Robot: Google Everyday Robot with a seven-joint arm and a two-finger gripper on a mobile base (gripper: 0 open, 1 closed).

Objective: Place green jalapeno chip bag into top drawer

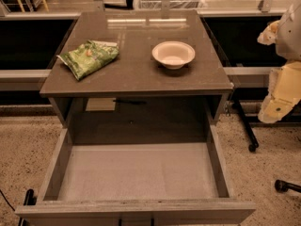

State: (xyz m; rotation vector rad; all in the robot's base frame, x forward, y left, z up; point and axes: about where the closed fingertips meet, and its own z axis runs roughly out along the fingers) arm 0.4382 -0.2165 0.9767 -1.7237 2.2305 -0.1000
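The green jalapeno chip bag (89, 57) lies flat on the left side of the brown tabletop (136, 74), crinkled, light green with white edges. The top drawer (136, 173) is pulled fully out toward me below the tabletop, and its flat pale grey bottom holds nothing. My gripper (277, 102) hangs at the far right edge of the view, beside the table's right side and well away from the bag. It holds nothing that I can see.
A white round bowl (173, 54) stands on the right half of the tabletop. A black chair base with castors (254, 145) sits on the speckled floor to the right. A rail and dark panels run behind the table.
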